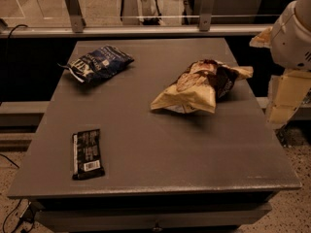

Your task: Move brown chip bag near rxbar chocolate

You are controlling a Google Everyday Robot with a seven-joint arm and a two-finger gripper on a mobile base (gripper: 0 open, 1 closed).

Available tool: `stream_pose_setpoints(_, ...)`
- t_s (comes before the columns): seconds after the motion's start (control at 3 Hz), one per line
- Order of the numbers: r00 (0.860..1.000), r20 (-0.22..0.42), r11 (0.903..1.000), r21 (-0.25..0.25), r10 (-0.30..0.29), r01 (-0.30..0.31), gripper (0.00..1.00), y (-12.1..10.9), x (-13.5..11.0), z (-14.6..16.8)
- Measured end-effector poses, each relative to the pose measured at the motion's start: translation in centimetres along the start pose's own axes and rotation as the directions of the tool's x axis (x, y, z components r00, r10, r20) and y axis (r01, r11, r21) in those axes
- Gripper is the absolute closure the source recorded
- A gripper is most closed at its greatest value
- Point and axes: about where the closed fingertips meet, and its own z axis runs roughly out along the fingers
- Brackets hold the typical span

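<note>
The brown chip bag (201,87) lies on its side at the right middle of the grey table (146,130), pale tan with dark brown panels. The rxbar chocolate (87,153), a flat black wrapper with white text and a barcode patch, lies near the table's front left. My gripper (284,103) hangs off the table's right edge, below the white arm (291,33). It is to the right of the brown chip bag, apart from it and holding nothing that shows.
A dark blue chip bag (97,63) lies at the back left of the table. A railing with metal posts (73,6) runs behind the table. The speckled floor (296,208) shows at the front right.
</note>
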Motion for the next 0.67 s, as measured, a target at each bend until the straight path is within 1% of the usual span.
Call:
stream_pose_setpoints(0.33,1.0,0.0,1.0,0.002,-0.001,0.001,0.0,-0.03,-0.01,-0.04)
stream_pose_setpoints(0.67,0.997,-0.01,0.9953,0.056,-0.078,0.079,0.0,-0.98,-0.25,0.01)
